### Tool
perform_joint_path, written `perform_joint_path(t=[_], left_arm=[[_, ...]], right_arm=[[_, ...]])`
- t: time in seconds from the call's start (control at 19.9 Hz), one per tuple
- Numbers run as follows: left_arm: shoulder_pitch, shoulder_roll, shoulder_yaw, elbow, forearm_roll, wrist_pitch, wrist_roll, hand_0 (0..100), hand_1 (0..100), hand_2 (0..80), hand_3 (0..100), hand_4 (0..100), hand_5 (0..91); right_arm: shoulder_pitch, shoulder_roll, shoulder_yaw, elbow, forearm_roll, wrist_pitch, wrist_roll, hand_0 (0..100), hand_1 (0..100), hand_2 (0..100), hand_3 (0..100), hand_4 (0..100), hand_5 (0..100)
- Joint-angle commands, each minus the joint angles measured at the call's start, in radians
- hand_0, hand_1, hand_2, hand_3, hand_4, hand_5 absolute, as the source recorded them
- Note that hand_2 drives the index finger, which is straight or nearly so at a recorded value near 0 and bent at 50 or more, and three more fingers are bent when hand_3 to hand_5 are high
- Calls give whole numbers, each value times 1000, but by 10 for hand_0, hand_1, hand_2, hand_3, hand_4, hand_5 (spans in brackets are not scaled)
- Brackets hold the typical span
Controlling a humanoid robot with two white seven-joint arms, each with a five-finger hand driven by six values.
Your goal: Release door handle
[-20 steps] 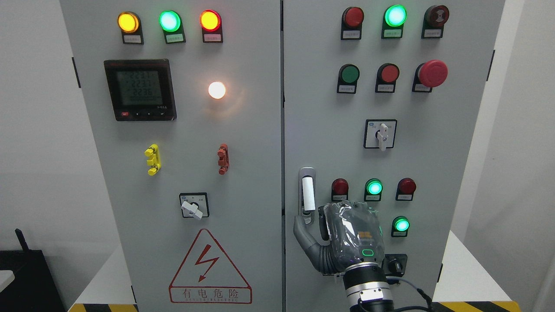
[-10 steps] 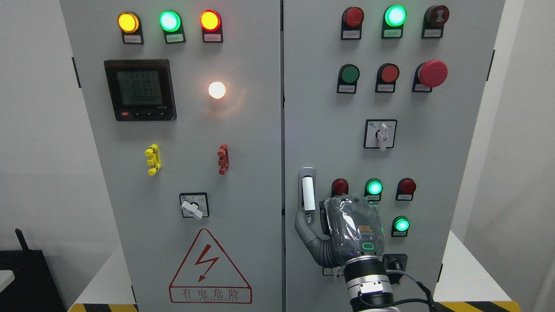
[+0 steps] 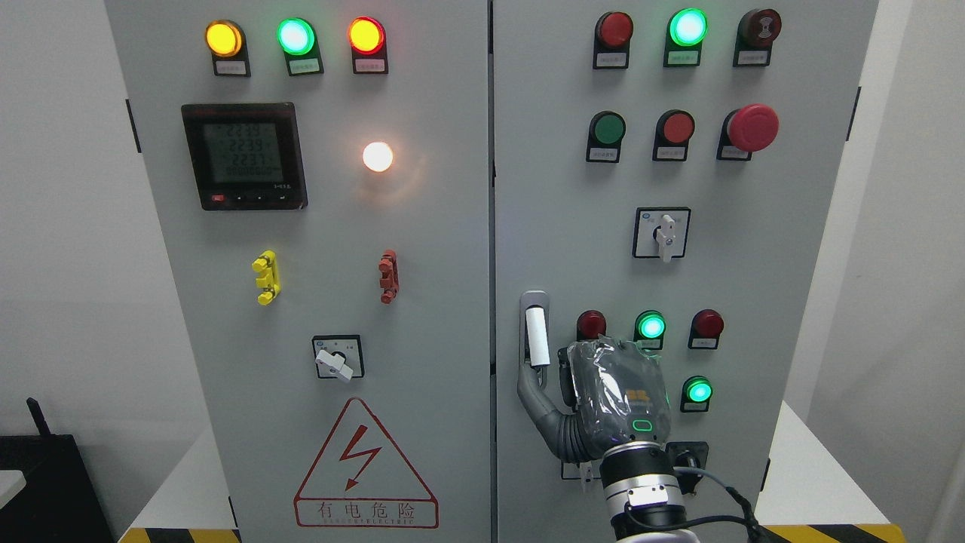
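The door handle [image 3: 536, 335] is a white upright lever in a metal recess at the left edge of the cabinet's right door [image 3: 558, 226]. My right hand [image 3: 614, 396], wrapped in clear plastic, comes up from the bottom edge and sits just right of and below the handle. Its grey thumb [image 3: 537, 400] stretches up and to the left, with the tip at the handle's lower end. The hand is closed, but not around the handle. The other fingers are mostly hidden behind the back of the hand. The left arm is out of view.
Both cabinet doors are closed. Lit green lamps [image 3: 650, 326] and red lamps [image 3: 591, 324] sit close around the hand. A rotary switch [image 3: 661, 234] is above it, a red mushroom button [image 3: 752, 128] higher. The left door carries a meter [image 3: 244, 155] and a warning triangle [image 3: 365, 467].
My right hand has hardly moved. The thumb tip is still at the bottom of the handle. The handle and doors have not moved.
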Motion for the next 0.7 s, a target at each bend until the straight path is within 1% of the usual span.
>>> perform_joint_path(t=[0.0,0.35,0.65], left_arm=[[-26,0,17,0,0,1,1,120,389,0,0,0,0],[-26,0,17,0,0,1,1,120,389,0,0,0,0],[-26,0,17,0,0,1,1,120,389,0,0,0,0]], right_arm=[[-1,0,-9,6,-2,0,-9,578,215,1000,1000,920,957],[0,-6,-35,5,-3,-1,-12,600,211,1000,1000,920,959],[3,-8,-38,5,-3,-3,-13,609,208,1000,1000,922,965]])
